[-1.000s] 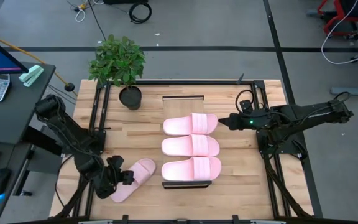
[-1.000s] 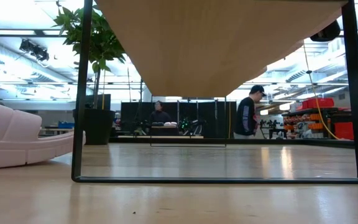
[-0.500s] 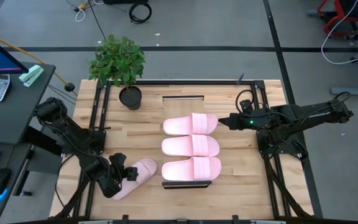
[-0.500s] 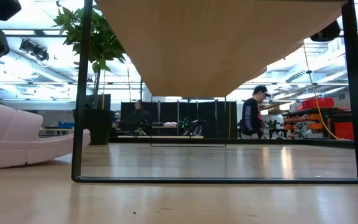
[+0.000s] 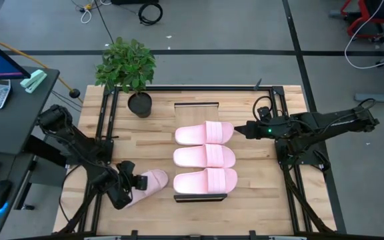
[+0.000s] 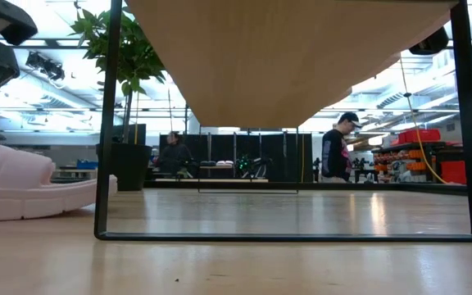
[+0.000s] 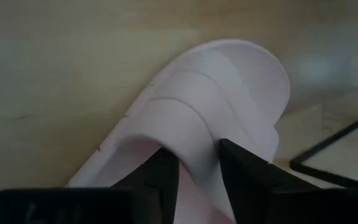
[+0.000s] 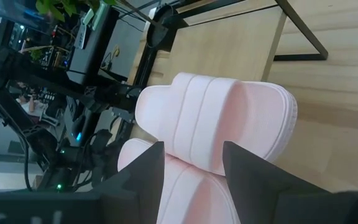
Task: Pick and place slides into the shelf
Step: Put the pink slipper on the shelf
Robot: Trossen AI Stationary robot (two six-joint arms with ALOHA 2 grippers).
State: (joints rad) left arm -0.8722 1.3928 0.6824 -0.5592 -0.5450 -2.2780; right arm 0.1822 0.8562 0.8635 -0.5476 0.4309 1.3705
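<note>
Over on the left, the left gripper has its two dark fingers pinched around the wide strap of a pale pink foam slide sandal lying on the butcher-block tabletop, just beside the long light-wood shelf, with a potted green plant standing at the table's far left corner. Three more matching pink slides sit side by side on that shelf. At the right, the right gripper hangs just beside the farthest slide, fingers spread apart and holding nothing.
</note>
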